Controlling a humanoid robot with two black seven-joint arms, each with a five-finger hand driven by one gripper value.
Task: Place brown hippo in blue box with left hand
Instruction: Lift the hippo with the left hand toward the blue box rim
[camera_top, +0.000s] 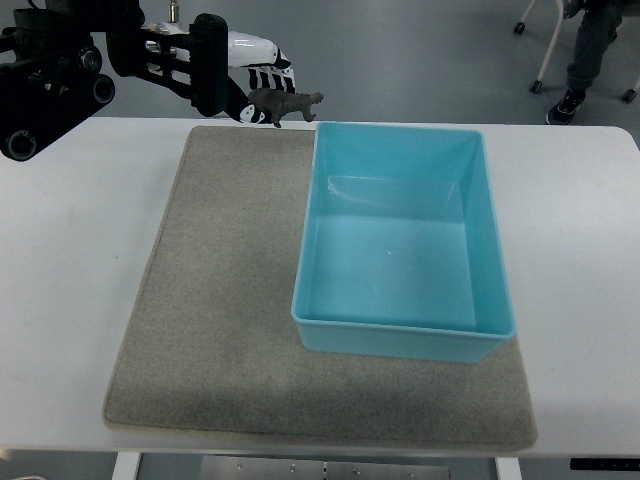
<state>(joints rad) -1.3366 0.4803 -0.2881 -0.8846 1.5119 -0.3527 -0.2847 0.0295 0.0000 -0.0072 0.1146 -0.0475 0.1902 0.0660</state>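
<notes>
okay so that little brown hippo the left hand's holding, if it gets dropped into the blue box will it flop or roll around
The brown hippo looks like a rigid moulded figure, legs and snout holding shape in the left hand, so probably no flopping. Its legs make rolling unlikely, though it may tip onto its side. The blue box has a smooth-looking floor, so it might slide slightly.

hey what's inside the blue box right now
Nothing shows inside the blue box; its whole floor is bare. The brown hippo is outside it, beyond the far left corner, held in the left hand. The box covers part of the grey mat, so nothing beneath it can be seen.
</notes>
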